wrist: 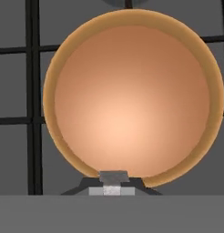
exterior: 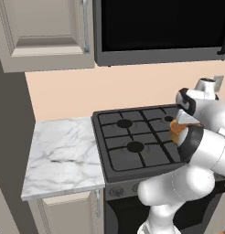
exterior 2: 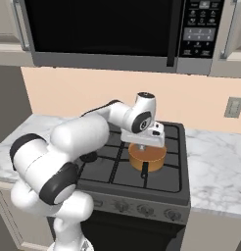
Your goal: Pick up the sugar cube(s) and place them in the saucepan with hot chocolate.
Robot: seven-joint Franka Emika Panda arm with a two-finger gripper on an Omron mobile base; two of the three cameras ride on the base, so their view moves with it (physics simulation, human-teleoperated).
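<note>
The copper-orange saucepan (wrist: pixel 132 100) lies straight below the hand, its round inside a smooth orange-brown. From the right base view the saucepan (exterior 2: pixel 151 156) sits on the stove's front right burner, its thin dark handle (exterior 2: pixel 144 170) pointing toward the stove's front. My gripper (wrist: pixel 112 187) hangs just above the pan's near rim, shut on the tiny pale grey-white sugar cube (wrist: pixel 114 176) between its dark fingertips. The gripper (exterior 2: pixel 142 144) hovers over the pan. In the left base view a sliver of the saucepan (exterior: pixel 177 132) peeks out behind my arm.
The black gas stove (exterior: pixel 132 146) has dark grates and knobs (exterior 2: pixel 144 210) along its front. Marble counters (exterior: pixel 64 155) flank it on both sides (exterior 2: pixel 215 166). A microwave (exterior 2: pixel 108 29) hangs low above the stove. A wall outlet (exterior 2: pixel 233 107) is at the right.
</note>
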